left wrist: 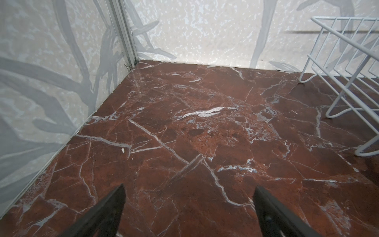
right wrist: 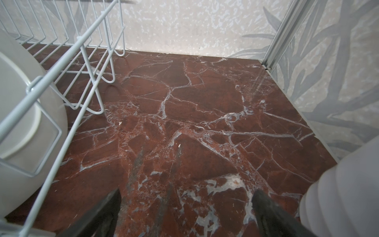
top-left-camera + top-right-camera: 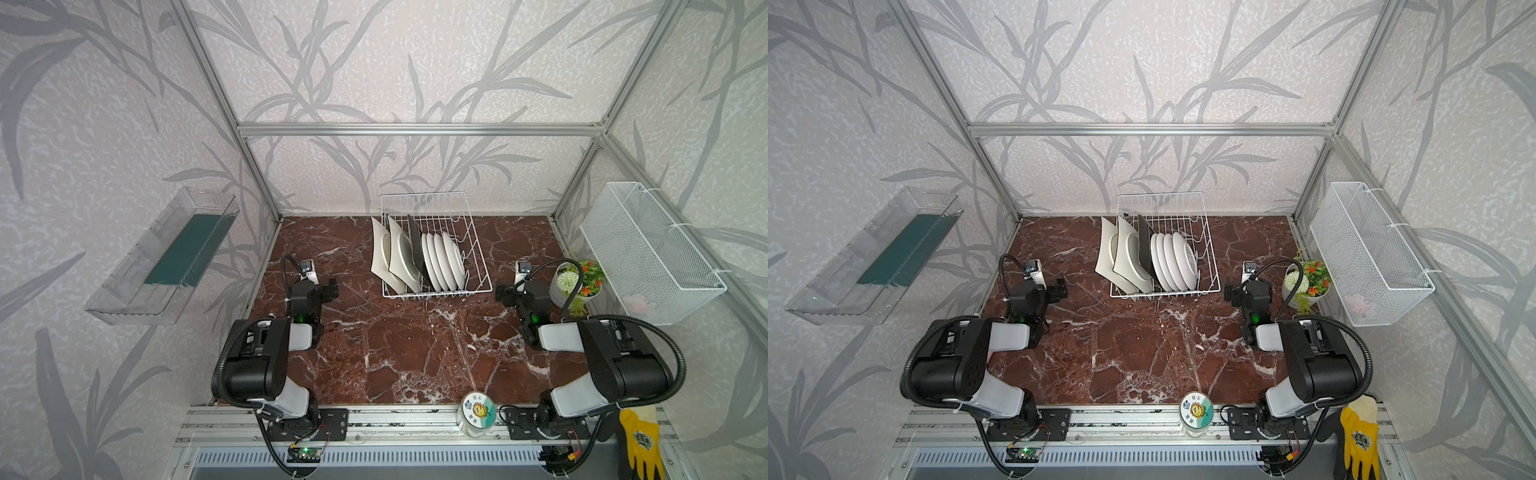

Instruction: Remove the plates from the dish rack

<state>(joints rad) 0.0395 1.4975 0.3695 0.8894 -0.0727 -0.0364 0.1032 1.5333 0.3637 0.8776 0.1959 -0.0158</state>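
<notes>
The white wire dish rack [image 3: 453, 214] [image 3: 1183, 212] stands at the back middle of the red marble table. Standing in its slots from left to right are two cream square plates [image 3: 380, 253] [image 3: 1128, 255], a black square plate [image 3: 415, 243] [image 3: 1145, 243] and several round white plates [image 3: 444, 262] [image 3: 1177, 262]. My left gripper [image 3: 330, 286] [image 1: 189, 186] hovers open over bare marble to the left of the rack [image 1: 348, 61]. On the rack's right my right gripper [image 3: 503, 293] [image 2: 187, 190] is open and empty, with a round plate [image 2: 20, 115] behind the rack wire [image 2: 90, 34].
A potted plant [image 3: 577, 282] [image 2: 344, 184] stands just right of my right gripper. A jar with a flower-sticker lid [image 3: 478, 409] and a yellow glove [image 3: 638, 440] sit at the front rail. A white mesh basket [image 3: 652, 253] hangs on the right wall, a clear tray [image 3: 162, 257] on the left.
</notes>
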